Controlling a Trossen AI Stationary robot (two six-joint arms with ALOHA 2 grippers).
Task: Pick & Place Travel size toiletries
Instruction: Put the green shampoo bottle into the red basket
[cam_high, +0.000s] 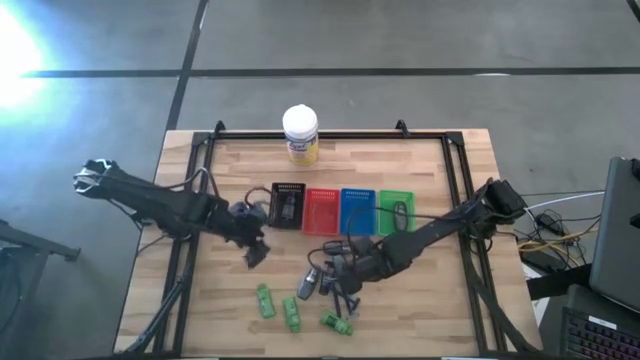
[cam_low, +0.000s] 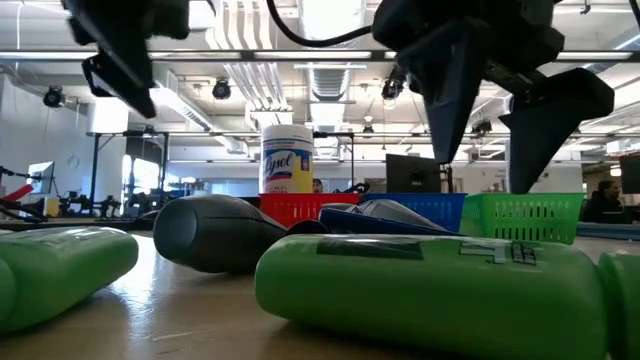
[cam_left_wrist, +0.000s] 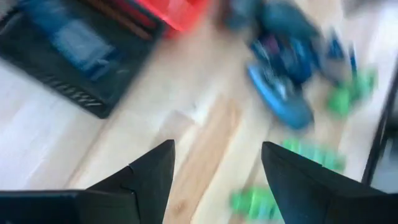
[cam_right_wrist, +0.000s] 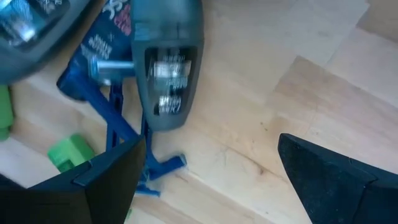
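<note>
Near the table's front middle, the right gripper (cam_high: 335, 262) hangs with its jaws spread wide and nothing between them, just over the heap of toiletries. A grey tube (cam_right_wrist: 166, 62) lies just beyond its fingertips, beside thin blue sticks (cam_right_wrist: 118, 118) that run under the left-hand finger in the right wrist view; bare wood fills the gap between the jaws. Three green bottles (cam_high: 292, 314) lie on their sides closer to the front edge, near but apart from this gripper.

Over bare wood left of the heap, the left gripper (cam_high: 256, 254) also stands open and empty, with the heap well ahead of its fingers (cam_left_wrist: 147, 180).

Behind both, four trays sit side by side: black (cam_high: 285, 206), red (cam_high: 321, 210), blue (cam_high: 356, 210) and green (cam_high: 396, 211). A white-lidded jar (cam_high: 300, 135) stands at the back edge.
</note>
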